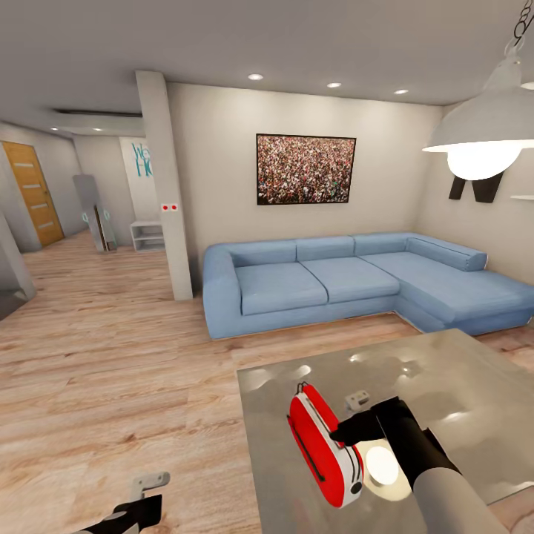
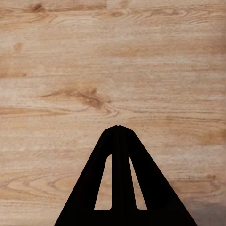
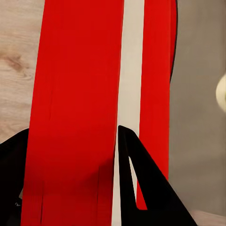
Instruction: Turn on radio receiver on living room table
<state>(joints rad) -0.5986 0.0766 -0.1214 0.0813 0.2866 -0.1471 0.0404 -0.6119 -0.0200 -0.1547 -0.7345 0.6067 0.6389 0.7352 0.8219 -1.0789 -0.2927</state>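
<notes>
The red radio receiver [image 1: 324,445] with white trim stands on edge near the front left corner of the glossy grey table [image 1: 460,378]. My right gripper [image 1: 334,434] reaches in from the right, and its black fingertips touch the radio's side face. In the right wrist view the radio's red body and white stripe [image 3: 80,108] sit very close. One dark finger [image 3: 129,174] lies against it; the other is hidden behind the red body. The tips look spread apart. My left gripper [image 2: 117,127] is shut and hangs low over the wood floor [image 2: 113,61], left of the table [image 1: 130,512].
A small white part of my right gripper shows just behind the radio. The blue corner sofa [image 1: 334,282] stands beyond the table. A white pendant lamp [image 1: 482,126] hangs at the upper right. A square pillar [image 1: 167,185] rises at the left, with open floor around it.
</notes>
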